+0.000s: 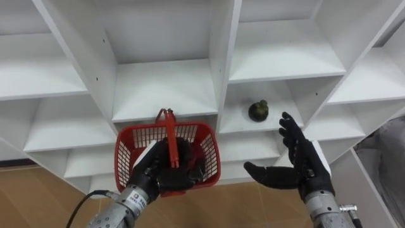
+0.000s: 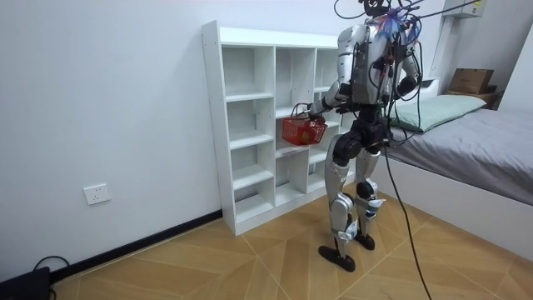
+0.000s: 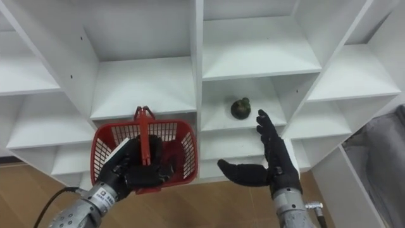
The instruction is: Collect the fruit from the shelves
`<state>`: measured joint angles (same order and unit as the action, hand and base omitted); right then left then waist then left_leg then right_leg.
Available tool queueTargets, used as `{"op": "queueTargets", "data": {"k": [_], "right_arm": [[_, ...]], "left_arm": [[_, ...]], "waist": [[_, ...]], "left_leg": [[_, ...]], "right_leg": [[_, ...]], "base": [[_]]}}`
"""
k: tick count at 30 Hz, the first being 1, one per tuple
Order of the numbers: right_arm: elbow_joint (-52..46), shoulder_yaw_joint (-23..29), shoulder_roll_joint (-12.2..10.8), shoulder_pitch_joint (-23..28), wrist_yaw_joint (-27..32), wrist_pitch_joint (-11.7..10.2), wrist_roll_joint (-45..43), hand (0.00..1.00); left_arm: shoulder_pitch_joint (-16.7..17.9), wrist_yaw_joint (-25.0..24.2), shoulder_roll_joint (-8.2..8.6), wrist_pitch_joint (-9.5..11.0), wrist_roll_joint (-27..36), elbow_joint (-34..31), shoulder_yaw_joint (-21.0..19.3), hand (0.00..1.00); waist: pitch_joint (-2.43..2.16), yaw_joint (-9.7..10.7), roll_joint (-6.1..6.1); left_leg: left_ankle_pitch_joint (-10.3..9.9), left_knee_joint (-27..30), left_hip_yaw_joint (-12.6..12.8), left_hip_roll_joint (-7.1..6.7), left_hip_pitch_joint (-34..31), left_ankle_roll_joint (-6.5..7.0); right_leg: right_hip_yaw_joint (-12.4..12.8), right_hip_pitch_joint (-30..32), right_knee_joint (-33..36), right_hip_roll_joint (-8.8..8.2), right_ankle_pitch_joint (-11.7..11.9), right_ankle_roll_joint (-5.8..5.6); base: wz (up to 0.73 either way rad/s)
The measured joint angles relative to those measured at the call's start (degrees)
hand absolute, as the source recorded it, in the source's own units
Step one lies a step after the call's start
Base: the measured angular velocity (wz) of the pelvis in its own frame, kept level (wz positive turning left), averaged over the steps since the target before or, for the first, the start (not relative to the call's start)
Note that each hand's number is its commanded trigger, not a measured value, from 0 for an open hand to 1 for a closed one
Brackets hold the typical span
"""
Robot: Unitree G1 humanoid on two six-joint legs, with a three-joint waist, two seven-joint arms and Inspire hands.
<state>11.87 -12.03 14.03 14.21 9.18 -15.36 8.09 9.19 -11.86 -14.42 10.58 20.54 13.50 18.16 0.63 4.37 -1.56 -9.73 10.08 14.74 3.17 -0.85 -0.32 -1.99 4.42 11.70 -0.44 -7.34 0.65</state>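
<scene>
Reaching is being set up on the right side: the right hand [image 1: 306, 166] is held open, fingers straight and thumb spread, just in front of the closet [image 1: 164, 88]. 1 dark green fruit [image 1: 257, 111] is seen on a middle shelf [image 1: 235, 124], lying ahead of those fingertips and slightly to their left, near but untouched. It is rounded, so no long axis has to be matched. The left hand [image 1: 157, 176] is curled round the handle of the red basket [image 1: 128, 152], held up 1 compartment to the fruit's left. The right hand is judged the nearer, and a short push forward and inward would be called for.
</scene>
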Motion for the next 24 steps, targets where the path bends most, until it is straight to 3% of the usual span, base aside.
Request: {"op": "queueTargets", "data": {"k": [12, 19, 24], "right_arm": [[4.28, 0.53, 1.88, -3.66, 5.24, -0.15, -4.53, 0.0], [11.79, 2.2, 2.31, -10.62, 7.16, -0.22, -6.19, 0.0], [12.58, 2.21, 2.39, -12.64, 7.99, -0.22, -6.02, 0.0]], "left_arm": [[0.14, -0.08, -0.8, -0.01, -0.16, 0.43, -0.06, 1.0], [-0.01, -0.08, -0.92, -0.02, -1.37, 2.44, -0.75, 1.0], [-0.3, -0.11, -0.66, -0.04, -1.25, 2.66, -2.15, 1.0]], "waist": [[-0.14, -0.28, 0.64], [-0.29, -0.57, 0.92], [0.14, -1.63, 0.18]], "left_leg": [[0.01, 0.08, -0.07, -0.02, -0.73, 0.0], [0.07, 0.65, -1.01, 0.09, -2.84, -0.04], [0.09, 0.62, -1.39, 0.06, -3.42, -0.06]], "right_leg": [[-1.32, 0.64, -0.06, -0.29, 0.01, 0.03], [-2.48, 2.2, 0.04, -0.46, 0.04, 0.15], [-3.02, 2.62, -0.15, -0.55, -0.02, 0.21]], "base": [[0.0], [0.07], [0.03]]}}
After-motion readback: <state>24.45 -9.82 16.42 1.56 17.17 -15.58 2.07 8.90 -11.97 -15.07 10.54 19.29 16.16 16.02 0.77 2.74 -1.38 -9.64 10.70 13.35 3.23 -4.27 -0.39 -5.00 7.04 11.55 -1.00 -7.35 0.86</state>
